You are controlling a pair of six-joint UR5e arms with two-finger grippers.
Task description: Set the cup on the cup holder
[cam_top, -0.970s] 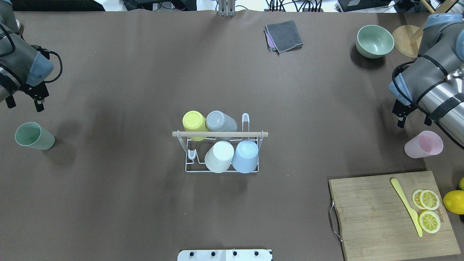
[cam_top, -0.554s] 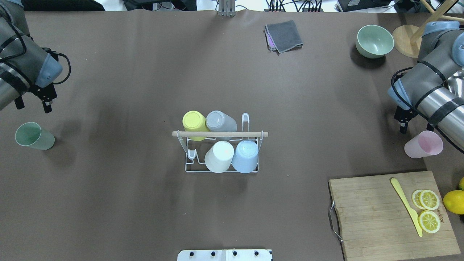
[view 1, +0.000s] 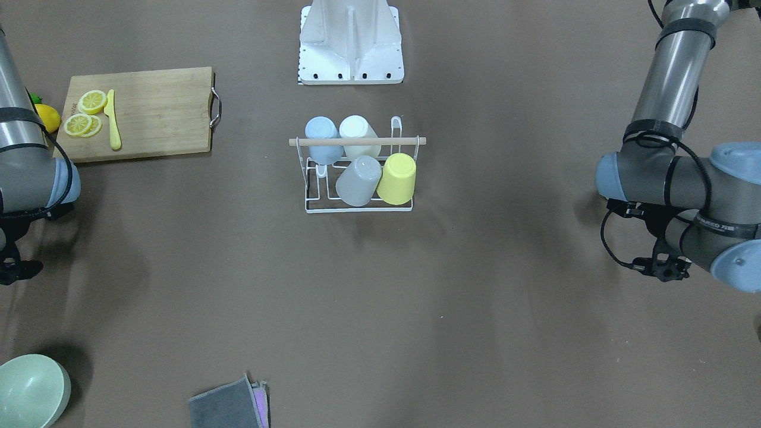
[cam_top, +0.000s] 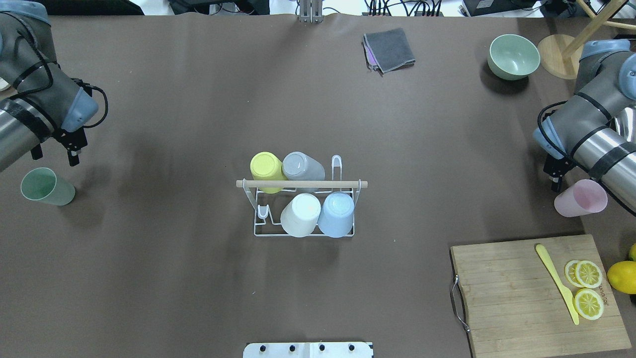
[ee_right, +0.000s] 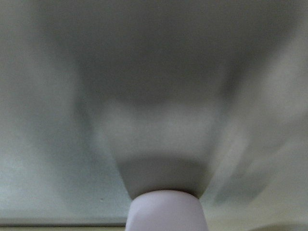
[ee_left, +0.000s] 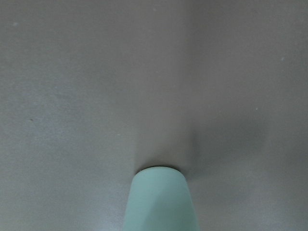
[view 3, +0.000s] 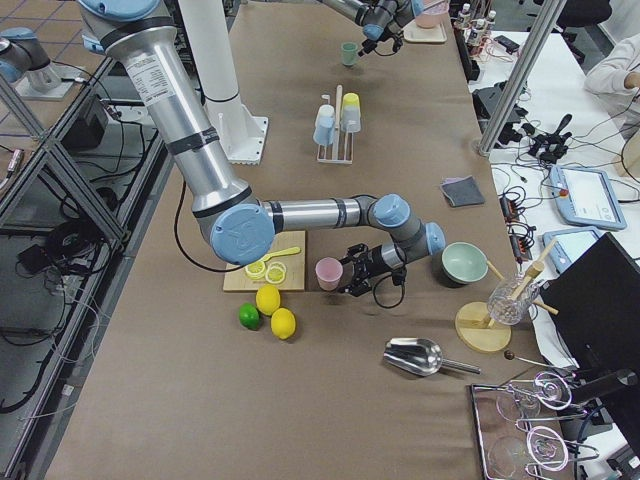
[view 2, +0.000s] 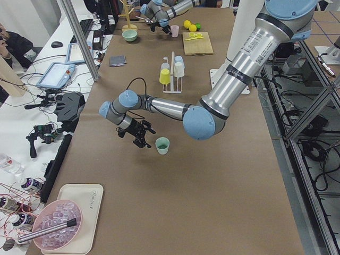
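Observation:
The white wire cup holder (cam_top: 301, 184) stands mid-table with a yellow, a grey, a white and a blue cup upside down on its prongs. A green cup (cam_top: 47, 186) stands upright at the far left. Just beyond it my left gripper (cam_top: 53, 155) hangs open and apart from it. The left wrist view has the green cup (ee_left: 161, 199) at its bottom edge. A pink cup (cam_top: 580, 198) lies at the far right. My right gripper (cam_top: 571, 183) is open close above it, with one finger hidden by the arm. The pink cup (ee_right: 166, 211) fills the lower right wrist view.
A wooden cutting board (cam_top: 502, 298) with lemon slices and a yellow knife (cam_top: 556, 283) sits near right, a whole lemon (cam_top: 622, 276) beside it. A green bowl (cam_top: 514, 56) and a folded grey cloth (cam_top: 389, 49) lie at the far side. One free prong (cam_top: 336, 166) stands behind the rod.
Both arms have swung in toward their cups. The left gripper moved right and nearer the green cup. The right gripper dropped toward the pink cup's rim.

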